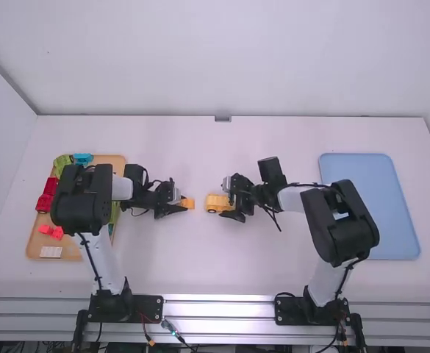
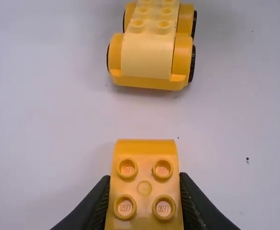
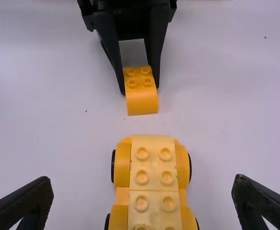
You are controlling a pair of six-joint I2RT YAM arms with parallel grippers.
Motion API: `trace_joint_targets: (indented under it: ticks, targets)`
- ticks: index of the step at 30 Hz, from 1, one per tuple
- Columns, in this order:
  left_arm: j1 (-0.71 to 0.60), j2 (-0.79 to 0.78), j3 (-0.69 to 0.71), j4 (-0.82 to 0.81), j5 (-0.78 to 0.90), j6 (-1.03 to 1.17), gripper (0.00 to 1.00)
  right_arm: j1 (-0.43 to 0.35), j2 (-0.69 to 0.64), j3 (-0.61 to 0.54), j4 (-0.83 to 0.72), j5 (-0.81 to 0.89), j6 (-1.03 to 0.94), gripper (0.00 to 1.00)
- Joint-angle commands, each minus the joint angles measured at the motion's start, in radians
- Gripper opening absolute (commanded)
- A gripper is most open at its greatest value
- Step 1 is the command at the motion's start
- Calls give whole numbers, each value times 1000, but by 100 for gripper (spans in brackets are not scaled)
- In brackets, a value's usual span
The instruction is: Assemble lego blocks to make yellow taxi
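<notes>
Holding yellow brick (image 2: 144,188), tray (image 1: 32,248) of coloured blocks (image 1: 44,203)

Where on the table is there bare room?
Along the table's back edge, between the wooden tray and blue tray; also nearer the robot, between the left arm and right arm. Crowded mid-table, where the yellow block in the left gripper faces the yellow wheeled chassis within the open right gripper.

Smooth yellow plastic with a soft sheen: the studded block (image 2: 144,188) between my matt black left fingers (image 1: 173,209) faces a smooth plastic car base (image 2: 148,60) just ahead of them, on a matt white worktop (image 2: 49,143). Behind the same fingers lies a wood-look tray (image 1: 34,239); well beyond them, a smooth, matt blue tray (image 1: 384,176).
</notes>
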Motion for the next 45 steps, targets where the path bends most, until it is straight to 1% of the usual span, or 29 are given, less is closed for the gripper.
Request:
trace_joint_targets:
  ticks: [1, 5, 10, 11, 12, 16, 18, 21, 23, 28, 34, 38, 40, 41, 45]
  targets:
    - [-4, 19, 13, -14, 24, 15, 26, -2, 8, -4, -5, -17, 3, 99]
    - [-4, 17, 56, -72, 25, 16, 24, -2, 8, -4, -5, -16, 3, 99]
    - [-2, -26, 105, -168, 24, 27, 15, -3, 8, -4, -7, -14, 3, 99]
    - [-6, -44, 117, -201, 24, 52, 13, -3, 8, -4, -4, -14, 3, 97]
    - [-13, -61, 130, -229, 25, 68, 12, -2, 8, -4, -4, -13, 3, 99]
    - [-31, -119, 143, -267, 22, 69, 12, -3, 39, -4, 21, -14, 4, 99]
    - [-45, -139, 142, -268, 16, 68, 12, -3, 74, -4, 53, -19, 4, 99]
    - [-72, -168, 142, -281, 25, 67, 12, -3, 156, -4, 153, -103, 3, 99]
    - [-86, -180, 142, -285, 24, 67, 10, -3, 183, -4, 193, -126, 4, 99]
    - [-147, -189, 142, -198, 11, -92, 7, -2, 237, -4, 299, -85, 82, 99]
    - [-197, -191, 142, -169, 15, -118, 6, -21, 287, -4, 340, -85, 84, 99]
    - [-210, -195, 142, -169, 16, -118, 7, -35, 290, -4, 341, -87, 117, 99]
    - [-226, -195, 142, -169, 16, -118, 6, -36, 290, -4, 349, -88, 109, 97]
    - [-233, -195, 142, -169, 16, -127, 6, -34, 290, -4, 354, -78, 111, 95]
    - [-249, -195, 142, -140, -31, -221, 5, -23, 290, -26, 398, -35, 155, 94]
